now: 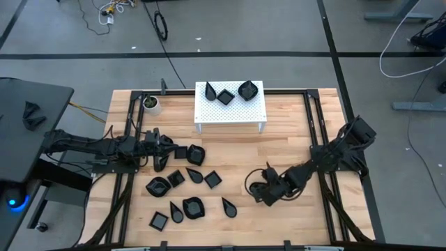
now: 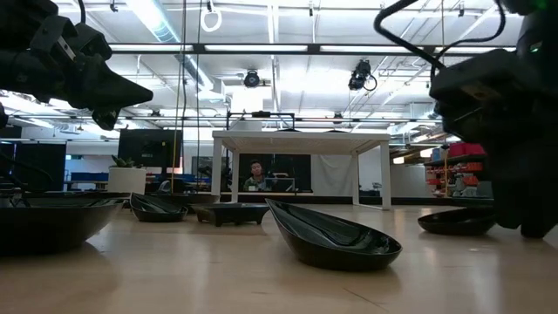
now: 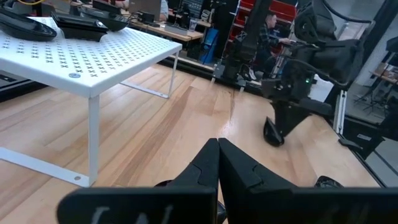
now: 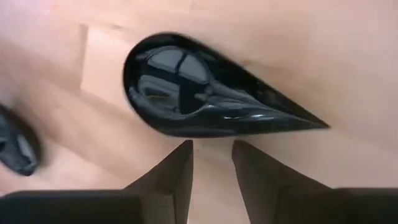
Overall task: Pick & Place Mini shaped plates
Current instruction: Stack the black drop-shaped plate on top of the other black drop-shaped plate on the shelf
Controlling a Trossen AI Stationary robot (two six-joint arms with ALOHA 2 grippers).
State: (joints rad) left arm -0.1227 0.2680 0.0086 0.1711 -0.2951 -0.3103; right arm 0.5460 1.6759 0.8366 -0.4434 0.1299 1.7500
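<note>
Right gripper point(image 4: 211, 163) hangs low over table point(image 1: 293, 132), fingers parted, gripping teardrop plate point(image 4: 199, 93) (rim glossy, point away from cluster). Your left gripper point(image 3: 217, 163) clenched shut, empty, near scattered black plates point(image 1: 185, 188). Three plates sit on white perforated stand point(image 1: 230, 108).

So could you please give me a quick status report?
Left end effector shut, empty, beside the plate cluster. Right end effector holding a teardrop plate. Nothing obstructing.
</note>
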